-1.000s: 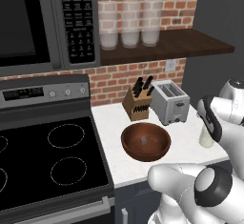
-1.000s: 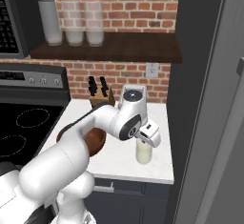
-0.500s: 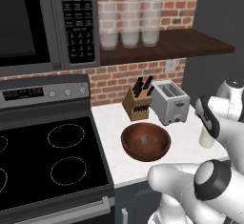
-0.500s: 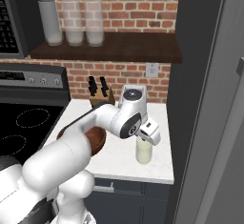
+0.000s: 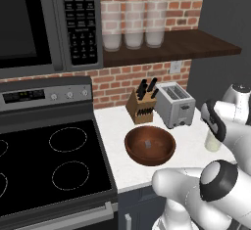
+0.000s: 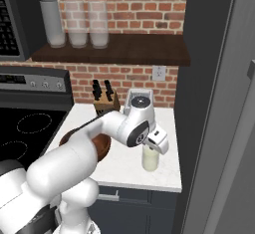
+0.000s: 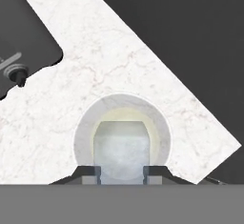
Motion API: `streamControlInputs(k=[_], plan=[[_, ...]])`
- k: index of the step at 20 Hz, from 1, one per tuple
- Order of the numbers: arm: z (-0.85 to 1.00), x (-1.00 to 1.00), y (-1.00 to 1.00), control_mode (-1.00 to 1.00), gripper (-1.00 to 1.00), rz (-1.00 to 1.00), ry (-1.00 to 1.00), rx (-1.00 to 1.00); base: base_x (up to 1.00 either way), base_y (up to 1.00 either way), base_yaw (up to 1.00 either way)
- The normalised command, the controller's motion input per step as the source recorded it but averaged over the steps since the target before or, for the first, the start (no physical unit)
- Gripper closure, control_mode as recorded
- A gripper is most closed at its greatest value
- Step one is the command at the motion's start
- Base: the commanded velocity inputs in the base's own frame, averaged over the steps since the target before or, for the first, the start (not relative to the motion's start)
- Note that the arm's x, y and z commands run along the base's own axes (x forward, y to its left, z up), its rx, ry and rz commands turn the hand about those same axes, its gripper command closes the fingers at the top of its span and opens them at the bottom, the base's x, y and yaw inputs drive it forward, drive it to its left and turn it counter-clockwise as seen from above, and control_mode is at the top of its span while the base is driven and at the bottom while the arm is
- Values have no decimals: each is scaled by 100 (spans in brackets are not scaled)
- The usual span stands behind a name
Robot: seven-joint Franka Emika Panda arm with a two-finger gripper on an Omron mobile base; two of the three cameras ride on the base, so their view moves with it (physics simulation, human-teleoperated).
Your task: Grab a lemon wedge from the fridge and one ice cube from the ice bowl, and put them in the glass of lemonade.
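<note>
Poised directly over the glass of lemonade [image 7: 122, 127], gripper [image 7: 123, 173] clenched on the ice cube [image 7: 122, 154]. Toaster [image 7: 21, 51] at ten o'clock in hand view.

The ice cube [image 7: 123, 150] is cut off below by the tool's tips. The lower part of the glass [image 6: 151, 159] is hidden behind the tool [image 6: 157, 142]. The toaster [image 7: 19, 42] is cropped at the left edge.

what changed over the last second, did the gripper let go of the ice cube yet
Only the arm shifted slightly. The gripper stays shut on the small pale translucent ice cube, directly above the short clear glass of lemonade. The dark wooden bowl and silver toaster sit as before.
</note>
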Motion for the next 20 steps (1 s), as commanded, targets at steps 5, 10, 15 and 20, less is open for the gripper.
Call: streamControlInputs(k=[5,10,15,20], plan=[[0,0,0,-100,-100,0,0,0,0,0,0],[0,0,0,-100,-100,0,0,0,0,0,0],[0,0,0,-100,-100,0,0,0,0,0,0],[0,0,0,-100,-100,0,0,0,0,0,0]])
